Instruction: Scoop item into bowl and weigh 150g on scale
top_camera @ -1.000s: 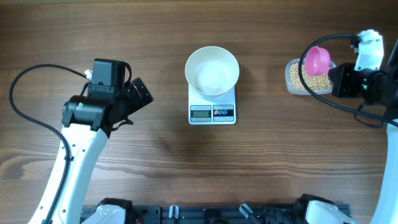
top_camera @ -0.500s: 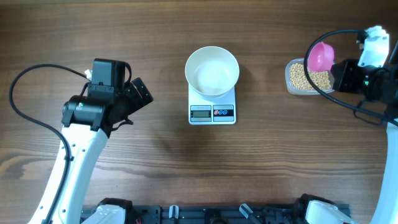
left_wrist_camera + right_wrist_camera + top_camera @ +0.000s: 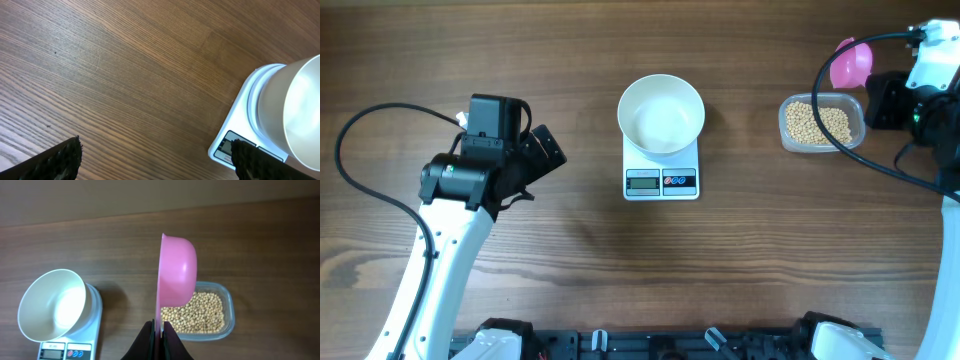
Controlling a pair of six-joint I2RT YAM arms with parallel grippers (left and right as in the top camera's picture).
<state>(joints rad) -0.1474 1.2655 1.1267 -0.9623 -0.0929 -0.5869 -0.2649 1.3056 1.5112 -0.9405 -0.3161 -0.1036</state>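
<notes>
We find the beans point(image 3: 820, 123) lying in a clear plastic tub point(image 3: 788, 140) on the right side of the table point(image 3: 620, 260). They fill its floor in a loose, even layer. No beans are seen anywhere else on the wood.

The white bowl point(image 3: 661, 115) stands upright on the scale point(image 3: 661, 182) at the middle of the table, well apart from the tub. The bowl's inside shows plain white. It overhangs the platform towards the far side and leaves the display and button panel uncovered. We cannot read the display.

The right gripper point(image 3: 159, 332) has its jaws together, clamped on the handle of a pink scoop point(image 3: 177, 277). The scoop is turned on edge, its rim a thin vertical line in the wrist view and its cup bulging to the right. From overhead it sits just past the far edge of the tub, clear of the beans. We cannot tell whether anything is inside it.

The left gripper point(image 3: 535, 165) is on the left side of the table, well away from the scale. Its jaws stand wide apart with nothing between them but bare wood. Its wrist view takes in the bowl and the scale's near corner at the right edge.
</notes>
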